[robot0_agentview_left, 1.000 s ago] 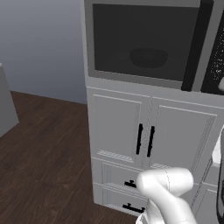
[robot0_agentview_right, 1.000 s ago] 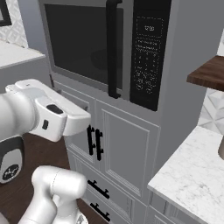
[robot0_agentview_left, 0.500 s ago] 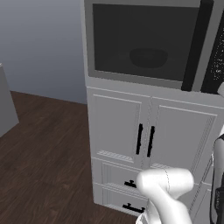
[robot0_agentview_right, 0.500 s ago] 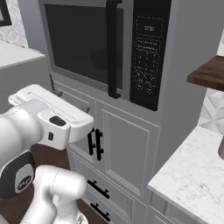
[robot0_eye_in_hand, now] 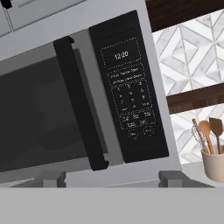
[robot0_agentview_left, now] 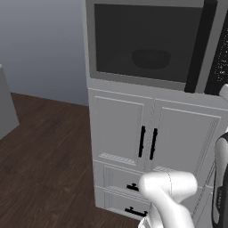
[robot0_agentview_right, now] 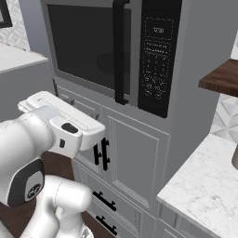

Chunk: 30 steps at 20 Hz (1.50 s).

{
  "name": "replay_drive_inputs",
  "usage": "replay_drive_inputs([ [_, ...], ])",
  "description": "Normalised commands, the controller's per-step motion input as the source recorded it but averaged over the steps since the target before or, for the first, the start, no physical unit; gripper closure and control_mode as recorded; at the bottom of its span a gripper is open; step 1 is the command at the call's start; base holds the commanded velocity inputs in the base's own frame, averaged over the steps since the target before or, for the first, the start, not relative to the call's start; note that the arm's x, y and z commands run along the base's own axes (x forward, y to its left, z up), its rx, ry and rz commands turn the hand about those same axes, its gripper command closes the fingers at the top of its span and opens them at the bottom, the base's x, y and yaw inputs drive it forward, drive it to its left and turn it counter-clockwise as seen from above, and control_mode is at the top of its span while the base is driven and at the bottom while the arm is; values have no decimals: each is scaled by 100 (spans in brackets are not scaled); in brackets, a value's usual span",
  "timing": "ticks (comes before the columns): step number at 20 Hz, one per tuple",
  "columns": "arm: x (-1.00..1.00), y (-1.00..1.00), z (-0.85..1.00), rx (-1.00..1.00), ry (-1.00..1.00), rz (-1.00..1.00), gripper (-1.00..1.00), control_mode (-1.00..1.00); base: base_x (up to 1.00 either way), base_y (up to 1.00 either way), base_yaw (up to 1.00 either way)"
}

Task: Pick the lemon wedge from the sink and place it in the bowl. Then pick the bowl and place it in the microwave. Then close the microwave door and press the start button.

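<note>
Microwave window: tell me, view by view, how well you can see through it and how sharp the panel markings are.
Left base view: the microwave door window is dim, yet the bowl shows faintly behind it, with no glare. Right base view: the window is darker and what is inside is hard to make out; the control panel marks are tiny and soft. Hand view: tilted, with the panel sharpest, its clock digits readable.

The microwave [robot0_agentview_right: 107,51] has a matt grey metal-looking frame, a smooth dark glassy door [robot0_agentview_left: 142,42] and a glossy black control panel [robot0_eye_in_hand: 131,92]. The cabinet [robot0_agentview_left: 151,142] looks painted, satin grey-white, with black handles. The floor [robot0_agentview_left: 44,147] is dark wood. The counter [robot0_agentview_right: 204,186] is polished white marble. The crock [robot0_eye_in_hand: 213,162] looks matt ceramic, holding wooden utensils [robot0_eye_in_hand: 210,133].
</note>
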Motion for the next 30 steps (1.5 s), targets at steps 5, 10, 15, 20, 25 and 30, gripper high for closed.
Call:
replay_drive_inputs([
  [5, 14, -26, -22, 0, -7, 0, 100, -100, 0, 0, 0],
  [10, 27, -14, -10, 0, 0, -1, 100, -100, 0, 0, 0],
  [15, 38, -2, -7, 0, 0, 0, 100, -100, 0, 0, 0],
  [20, 28, 0, -7, 0, 0, 0, 100, -100, 0, 0, 0],
  [25, 20, 0, -2, 0, 0, 0, 100, -100, 0, 0, 0],
  [30, 17, -24, 0, 1, 0, 0, 100, -100, 0, 0, 0],
])
